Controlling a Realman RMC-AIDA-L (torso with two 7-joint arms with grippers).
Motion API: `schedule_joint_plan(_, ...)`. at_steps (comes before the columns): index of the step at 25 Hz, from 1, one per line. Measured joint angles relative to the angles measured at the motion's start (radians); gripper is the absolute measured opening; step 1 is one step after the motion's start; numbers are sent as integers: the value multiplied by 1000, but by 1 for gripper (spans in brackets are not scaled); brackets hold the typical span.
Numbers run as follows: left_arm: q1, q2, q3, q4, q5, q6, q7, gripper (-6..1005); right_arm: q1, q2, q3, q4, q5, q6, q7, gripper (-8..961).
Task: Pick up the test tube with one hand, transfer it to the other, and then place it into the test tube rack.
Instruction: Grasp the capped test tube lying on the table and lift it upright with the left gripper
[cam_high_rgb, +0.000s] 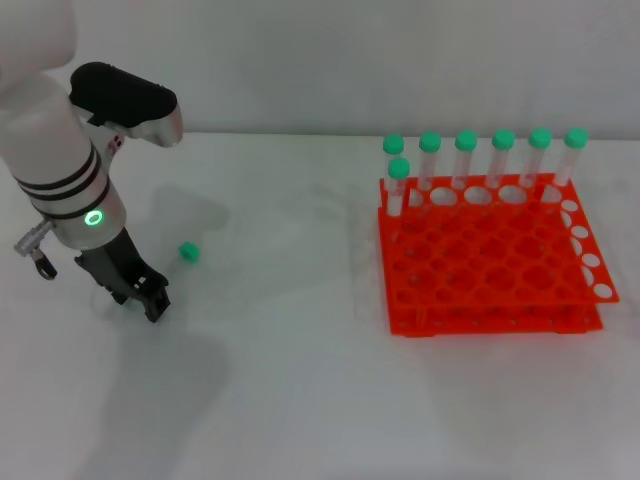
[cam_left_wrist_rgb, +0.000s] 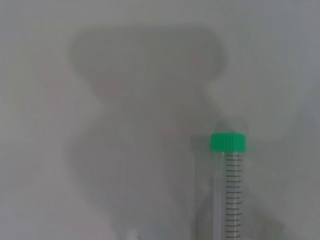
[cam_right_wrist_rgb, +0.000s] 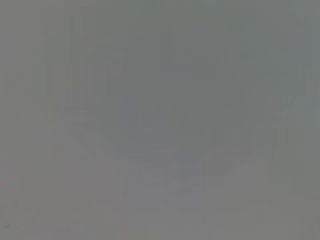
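Your left gripper (cam_high_rgb: 148, 300) sits low over the bench near its left edge, right at the test tube (cam_high_rgb: 186, 253) — its jaws are partly open. The tube lies on the bench, green cap (cam_left_wrist_rgb: 228, 142) pointing toward the far edge. The orange test tube rack (cam_high_rgb: 490, 260) stands toward the right edge — seven capped tubes (cam_high_rgb: 466, 158) upright along its far side.

We see a bright orange test tube rack (cam_high_rgb: 490, 260) on the pale white surface (cam_high_rgb: 300, 380). At nine o'clock, the clear test tube (cam_left_wrist_rgb: 231, 192) has black graduation marks and a green cap; the black left tool (cam_high_rgb: 152, 300) hangs below a green ring light.
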Motion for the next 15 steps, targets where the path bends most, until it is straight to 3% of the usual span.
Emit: schedule_joint_plan(15, 2, -2, 0, 7, 30, -5, -30, 484, 0, 0, 0, 0, 0, 0, 2, 869)
